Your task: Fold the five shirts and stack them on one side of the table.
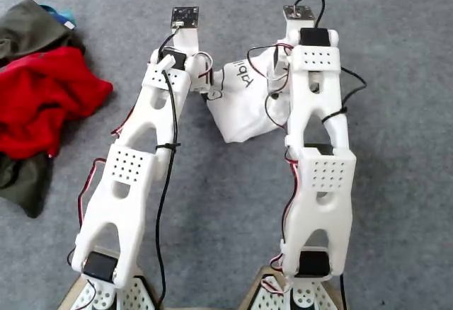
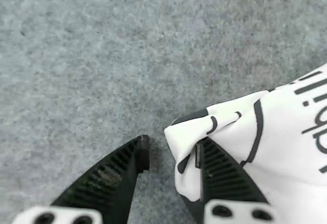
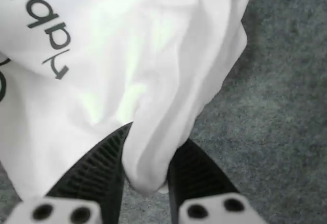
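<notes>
High view: the white shirt (image 1: pixel 244 108) sat crumpled between both arms, toward the far side of the tabletop (image 1: pixel 403 76). A red shirt (image 1: pixel 42 101) and dark shirts (image 1: pixel 25 27) were heaped at one edge.

Left wrist view: the left end effector (image 2: pixel 171 150) was spread apart, with a shirt corner against one finger.

Right wrist view: the right end effector (image 3: pixel 153 147) was clamped on a fold of the white shirt.

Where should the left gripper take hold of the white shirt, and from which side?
The protruding corner of the white shirt beside the open left gripper, probably approached from the bare table side: it is bunched thick enough to pinch, and the right gripper grips another fold.
</notes>
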{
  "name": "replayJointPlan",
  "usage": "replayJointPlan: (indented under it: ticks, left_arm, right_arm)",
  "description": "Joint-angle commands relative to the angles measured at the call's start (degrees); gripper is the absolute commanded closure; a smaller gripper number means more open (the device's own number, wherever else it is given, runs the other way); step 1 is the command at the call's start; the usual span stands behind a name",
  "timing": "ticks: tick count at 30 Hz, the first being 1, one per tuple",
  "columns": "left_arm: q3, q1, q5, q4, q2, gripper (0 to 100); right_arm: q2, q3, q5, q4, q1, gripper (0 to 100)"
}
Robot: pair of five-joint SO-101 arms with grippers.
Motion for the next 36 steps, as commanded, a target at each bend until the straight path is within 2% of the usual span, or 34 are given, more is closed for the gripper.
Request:
replayJointPlan:
  ticks: [1,6,18,24,31,36]
  left_arm:
    - [-1.3,0.6,0.0,-0.3,-1.1,84]
    - [-5.4,1.9,0.0,-0.3,-0.5,95]
    - [-5.9,4.4,0.0,-0.4,-0.5,97]
    - [-6.0,4.5,0.0,-3.3,-1.1,97]
    - [-12.0,5.0,5.6,-2.6,-0.8,97]
    - [-12.2,7.8,6.2,-3.1,-1.1,97]
  right_arm:
    - [-3.3,-2.9,0.2,0.3,-0.6,98.5]
    - [-3.0,-2.9,0.2,1.6,-0.6,98.5]
    - [-3.2,-3.4,0.3,1.8,3.1,98.5]
    - [-3.4,-3.6,0.4,1.8,3.0,98.5]
    - [-4.5,-6.2,0.5,4.3,4.2,98.5]
    - [-5.3,-11.2,2.5,5.5,8.0,98.5]
